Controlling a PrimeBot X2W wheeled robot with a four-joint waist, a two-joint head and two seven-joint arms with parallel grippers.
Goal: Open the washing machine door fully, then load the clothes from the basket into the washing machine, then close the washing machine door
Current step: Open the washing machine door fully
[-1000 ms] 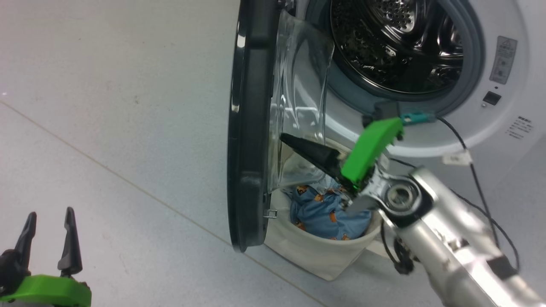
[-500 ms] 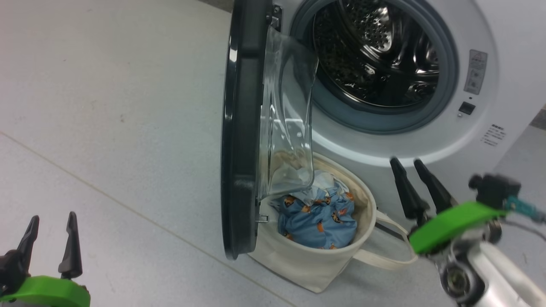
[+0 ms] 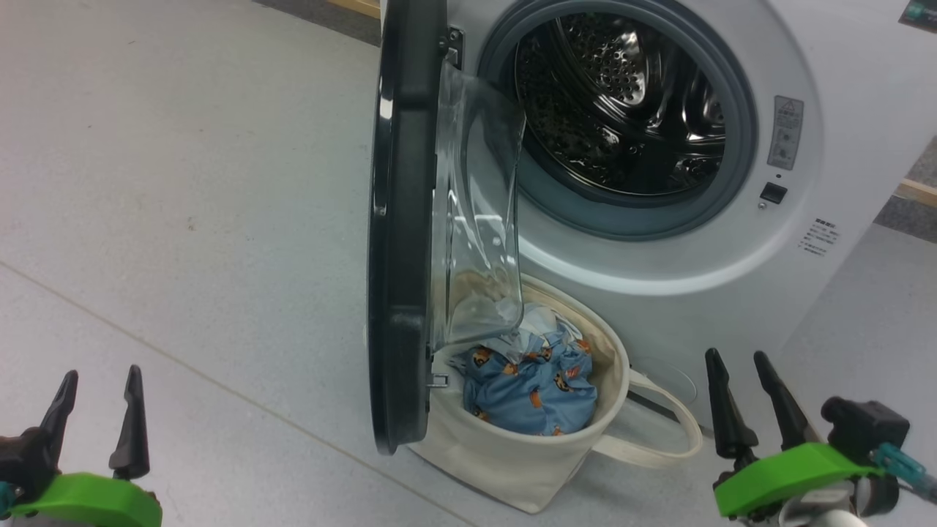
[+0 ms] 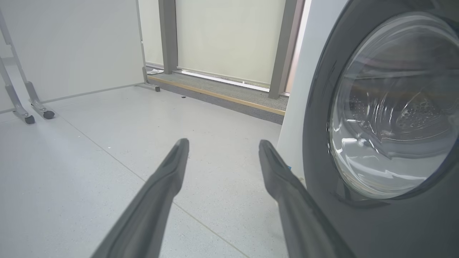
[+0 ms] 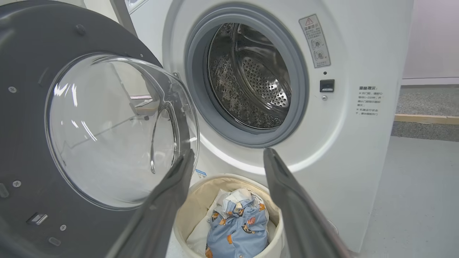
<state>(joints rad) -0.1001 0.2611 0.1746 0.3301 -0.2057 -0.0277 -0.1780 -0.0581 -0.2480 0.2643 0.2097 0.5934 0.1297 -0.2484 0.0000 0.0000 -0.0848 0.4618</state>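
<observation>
The clothes [image 3: 531, 384] lie in the basket [image 3: 512, 461], left of the wide-open, empty right end effector [image 3: 736, 356]; the left end effector [image 3: 102, 373] likewise gapes empty.

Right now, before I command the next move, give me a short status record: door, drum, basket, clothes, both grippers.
door: washing machine door open, edge-on in the head view, glass bowl overhanging the basket
drum: drum exposed, no clothes seen inside
basket: basket on the floor against the washing machine
clothes: clothes bunched in the basket, none loaded
left gripper: left gripper open, holding nothing
right gripper: right gripper open, holding nothing, right of the basket
</observation>
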